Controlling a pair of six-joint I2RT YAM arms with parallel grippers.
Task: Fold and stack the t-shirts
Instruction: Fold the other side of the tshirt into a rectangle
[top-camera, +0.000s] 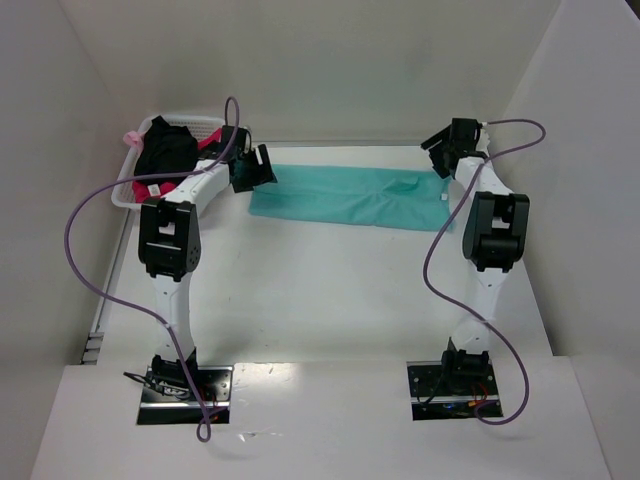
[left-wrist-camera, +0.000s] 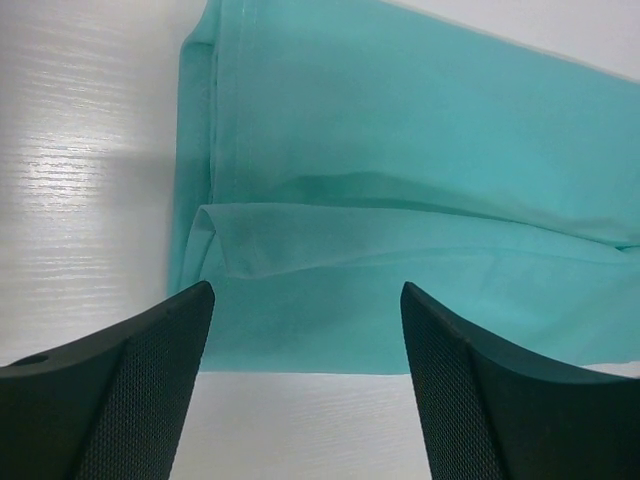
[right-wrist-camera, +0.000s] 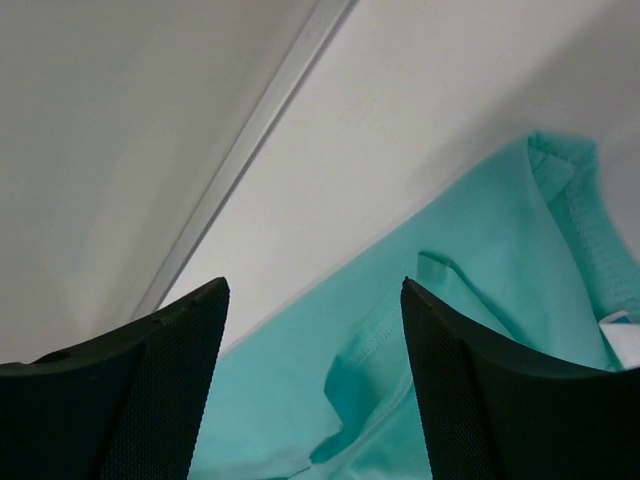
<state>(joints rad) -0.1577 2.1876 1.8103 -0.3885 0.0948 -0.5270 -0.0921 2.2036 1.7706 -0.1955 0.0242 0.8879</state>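
Note:
The teal t-shirt (top-camera: 350, 197) lies on the table, folded into a long strip that runs left to right. My left gripper (top-camera: 255, 168) hovers at the strip's left end, open, with nothing between its fingers. In the left wrist view the teal t-shirt (left-wrist-camera: 400, 180) shows a folded layer, and the left gripper (left-wrist-camera: 305, 290) reaches over the shirt's near edge. My right gripper (top-camera: 447, 150) is open above the strip's right end. Between the right gripper's (right-wrist-camera: 315, 285) jaws the teal t-shirt (right-wrist-camera: 450, 360) shows rumpled seams, and outside the jaws a white neck label (right-wrist-camera: 625, 335). A black t-shirt (top-camera: 165, 150) and a pink-red t-shirt (top-camera: 208, 142) lie in the basket.
A white lattice basket (top-camera: 125, 185) stands at the back left beside the left arm. White walls close in the table on the left, back and right. A purple cable (top-camera: 85, 225) loops off each arm.

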